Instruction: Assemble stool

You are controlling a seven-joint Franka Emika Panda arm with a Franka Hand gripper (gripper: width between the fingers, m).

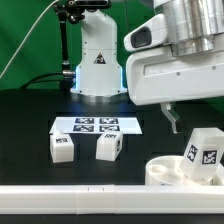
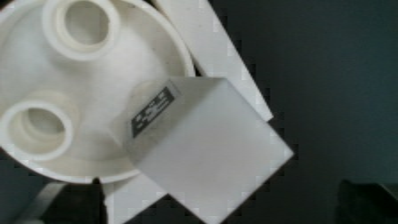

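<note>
The round white seat disc (image 1: 163, 172) lies at the front of the exterior view's right. One blocky tagged leg (image 1: 201, 150) stands on it. Two more white legs (image 1: 62, 147) (image 1: 107, 147) stand loose on the black table in front of the marker board. My gripper (image 1: 180, 122) hangs just above the seat, over the standing leg, holding nothing. One dark fingertip (image 1: 173, 124) shows. In the wrist view the seat (image 2: 80, 75) with its round holes lies at the left of the picture, and the leg (image 2: 210, 150) on it is seen from above.
The marker board (image 1: 95, 125) lies flat at mid-table. A long white rail (image 1: 90, 196) runs along the front edge. The robot's white base (image 1: 97, 65) stands at the back, with a green backdrop behind it.
</note>
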